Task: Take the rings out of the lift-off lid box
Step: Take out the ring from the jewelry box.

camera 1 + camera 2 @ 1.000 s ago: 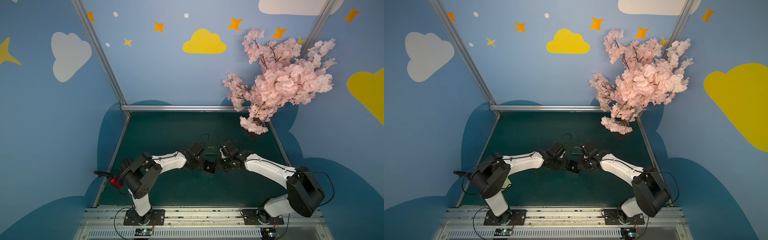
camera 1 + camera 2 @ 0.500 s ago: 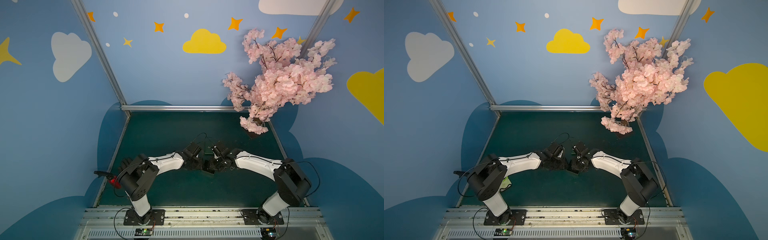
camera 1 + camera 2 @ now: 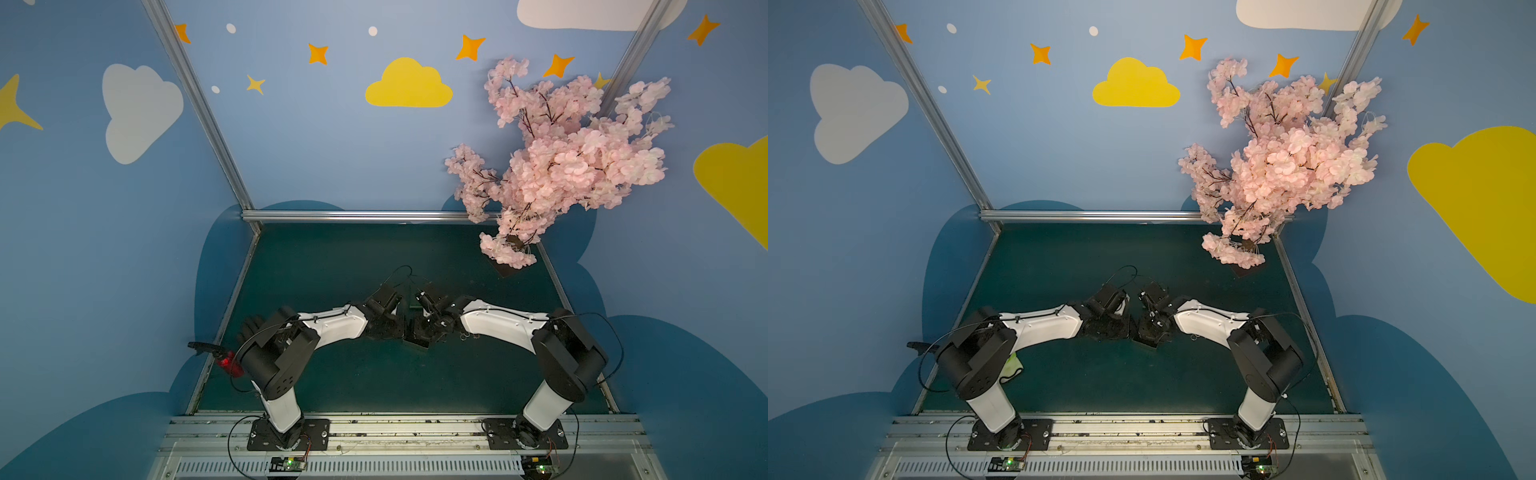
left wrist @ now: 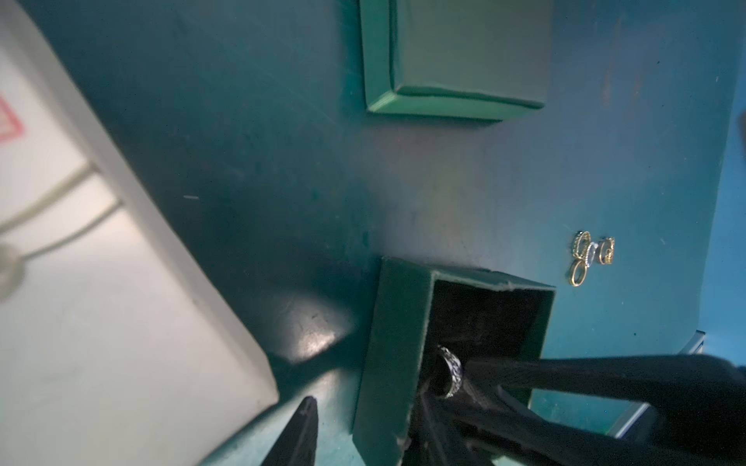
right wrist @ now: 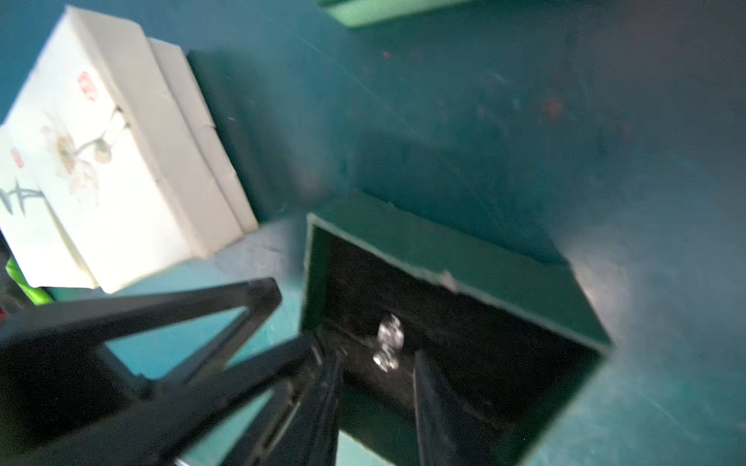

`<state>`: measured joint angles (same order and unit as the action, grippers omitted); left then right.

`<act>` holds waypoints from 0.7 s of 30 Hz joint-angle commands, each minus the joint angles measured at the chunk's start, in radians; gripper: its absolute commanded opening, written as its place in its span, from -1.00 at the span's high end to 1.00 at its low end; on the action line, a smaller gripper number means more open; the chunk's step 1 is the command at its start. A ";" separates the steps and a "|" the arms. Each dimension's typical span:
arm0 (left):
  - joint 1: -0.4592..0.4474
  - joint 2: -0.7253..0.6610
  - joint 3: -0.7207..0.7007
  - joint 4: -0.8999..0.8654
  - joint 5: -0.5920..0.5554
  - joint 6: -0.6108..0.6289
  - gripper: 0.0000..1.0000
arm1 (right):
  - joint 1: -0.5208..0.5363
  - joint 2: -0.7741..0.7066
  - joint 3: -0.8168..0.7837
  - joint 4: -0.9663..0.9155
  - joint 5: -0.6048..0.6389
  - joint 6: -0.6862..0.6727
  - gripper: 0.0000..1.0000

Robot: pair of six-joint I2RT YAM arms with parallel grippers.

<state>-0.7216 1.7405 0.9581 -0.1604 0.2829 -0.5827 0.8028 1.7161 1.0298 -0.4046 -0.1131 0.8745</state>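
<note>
With several rings (image 4: 591, 258) out beside the box (image 4: 397, 343), a silvery ring (image 4: 450, 371) inside is being bracketed by the half-open right tool (image 5: 377, 355).

Left claw (image 4: 387, 385): black plastic, matt. Box (image 4: 387, 343) at claw tips: green paper-covered card, matt; black dull lining. Ring (image 4: 450, 371) at claw tip: silvery patterned metal, shiny. Loose rings (image 4: 591, 258) past claw: glossy metal. Lid (image 4: 464, 52) ahead of claw: matt green card. White box (image 5: 101, 161) beside claw: smooth printed card. Worktop (image 4: 242, 161): dark teal, matt, scuffed.
</note>
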 commanded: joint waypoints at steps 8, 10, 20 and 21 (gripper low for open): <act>0.012 0.043 0.002 0.014 0.023 0.005 0.14 | 0.008 0.047 0.051 -0.054 0.038 -0.019 0.59; 0.013 0.051 0.004 0.016 0.027 0.003 0.14 | 0.008 0.042 0.050 -0.053 0.036 -0.021 0.63; 0.014 0.067 0.024 0.006 0.021 0.001 0.03 | 0.008 0.029 0.038 -0.028 0.026 -0.039 1.00; 0.014 0.069 0.027 0.006 0.021 -0.001 0.03 | 0.008 0.028 0.035 -0.023 0.023 -0.039 1.00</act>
<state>-0.7105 1.7802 0.9684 -0.1349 0.3103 -0.5842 0.8070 1.7473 1.0622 -0.4294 -0.0910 0.8505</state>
